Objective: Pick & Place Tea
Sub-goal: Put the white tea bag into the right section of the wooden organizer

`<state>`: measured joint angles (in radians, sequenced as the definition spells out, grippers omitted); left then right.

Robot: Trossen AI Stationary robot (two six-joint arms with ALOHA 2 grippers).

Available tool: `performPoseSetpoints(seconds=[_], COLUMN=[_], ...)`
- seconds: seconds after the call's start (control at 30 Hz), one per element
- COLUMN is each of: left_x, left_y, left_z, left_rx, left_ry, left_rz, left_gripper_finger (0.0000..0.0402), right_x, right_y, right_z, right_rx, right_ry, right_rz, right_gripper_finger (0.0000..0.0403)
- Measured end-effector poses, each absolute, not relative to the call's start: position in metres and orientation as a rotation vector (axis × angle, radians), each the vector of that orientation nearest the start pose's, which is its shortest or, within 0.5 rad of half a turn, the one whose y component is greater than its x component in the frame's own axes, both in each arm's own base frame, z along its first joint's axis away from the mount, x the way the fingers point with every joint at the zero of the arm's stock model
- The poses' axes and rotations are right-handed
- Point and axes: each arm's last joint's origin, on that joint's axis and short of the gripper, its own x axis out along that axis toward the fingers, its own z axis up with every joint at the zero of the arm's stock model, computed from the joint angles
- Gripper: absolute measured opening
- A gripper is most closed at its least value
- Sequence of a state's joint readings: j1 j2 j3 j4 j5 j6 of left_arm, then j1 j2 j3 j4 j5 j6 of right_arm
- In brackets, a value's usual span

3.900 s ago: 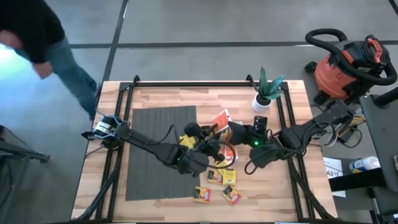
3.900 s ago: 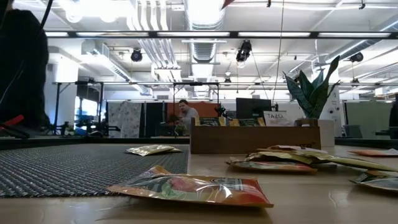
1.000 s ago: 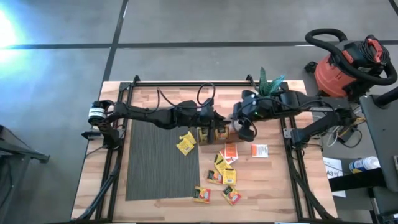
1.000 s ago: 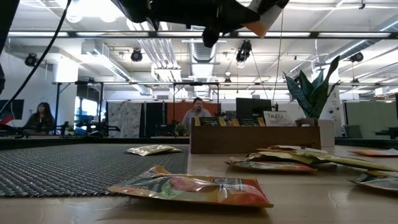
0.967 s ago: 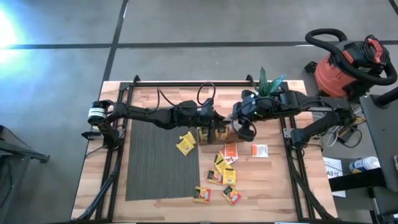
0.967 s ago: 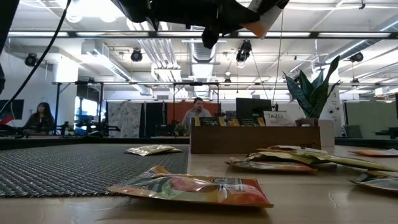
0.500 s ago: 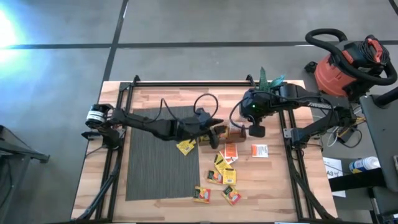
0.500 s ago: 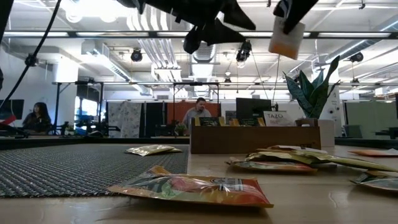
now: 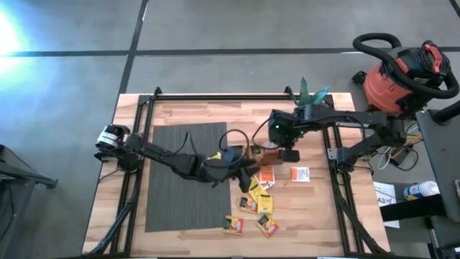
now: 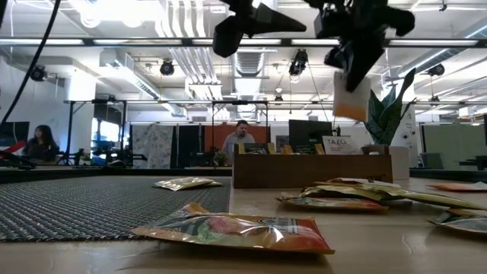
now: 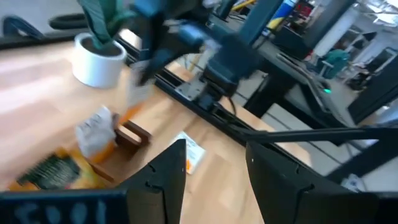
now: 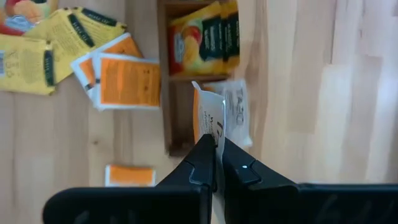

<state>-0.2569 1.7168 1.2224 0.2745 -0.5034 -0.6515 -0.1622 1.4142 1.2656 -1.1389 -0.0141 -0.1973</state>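
My right gripper (image 9: 287,153) hangs over the brown wooden tray (image 9: 267,152), shut on a white-and-orange tea sachet (image 10: 350,95). The tray (image 12: 169,93) has yellow-and-orange sachets (image 12: 205,34) in one compartment and a white one (image 12: 239,115) beside them. Several loose tea sachets (image 9: 257,196) lie flat on the table near the tray. My left gripper (image 9: 244,164) stands open and empty (image 11: 214,168) above the mat's right edge, on the near left of the tray. My right gripper pinches the sachet's upper edge (image 12: 210,140) between its two fingers. The fingers (image 10: 358,46) come from above, pointing steeply down. The sachet hangs below them, nearly upright and edge-on to the wrist view, clear of the tray and the table.
A plant in a white pot (image 9: 305,115) stands at the far edge behind the tray. A dark ribbed mat (image 9: 180,187) covers the table's left half. A red shop vacuum (image 9: 402,79) stands off the table's right. People sit in the room beyond (image 10: 242,141).
My left gripper has let go of the sachet, rolled, and drawn back from the right gripper toward the table's near edge. My right gripper has gone down toward the tray with the sachet hanging below it.
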Motion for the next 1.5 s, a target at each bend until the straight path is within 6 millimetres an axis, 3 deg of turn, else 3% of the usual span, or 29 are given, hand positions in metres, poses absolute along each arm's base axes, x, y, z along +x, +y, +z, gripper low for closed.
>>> performPoseSetpoints(seconds=[0.33,0.67,0.9,1.27,1.5], left_x=[0.376,0.337,0.313,0.304,0.304], left_y=[-0.092,-0.073,-0.064,-0.06,-0.059], left_z=[0.294,0.316,0.317,0.312,0.311], left_rx=[-0.609,-0.498,-0.452,-0.374,-0.371], left_ry=[0.093,0.23,0.336,0.4,0.423], left_rz=[0.279,0.441,0.573,0.66,0.64], left_gripper_finger=[0.0161,0.0161,0.0161,0.0161,0.0161], right_x=[0.269,0.291,0.295,0.29,0.252], right_y=[-0.065,-0.075,-0.076,-0.076,-0.065], right_z=[0.243,0.205,0.207,0.234,0.273], right_rx=[0.022,0.053,0.092,0.089,0.235], right_ry=[1.379,1.472,1.463,1.401,1.301], right_rz=[0.069,0.092,0.044,-0.028,-0.162], right_gripper_finger=[0.0009,0.0009,0.0021,0.0124,0.0135])
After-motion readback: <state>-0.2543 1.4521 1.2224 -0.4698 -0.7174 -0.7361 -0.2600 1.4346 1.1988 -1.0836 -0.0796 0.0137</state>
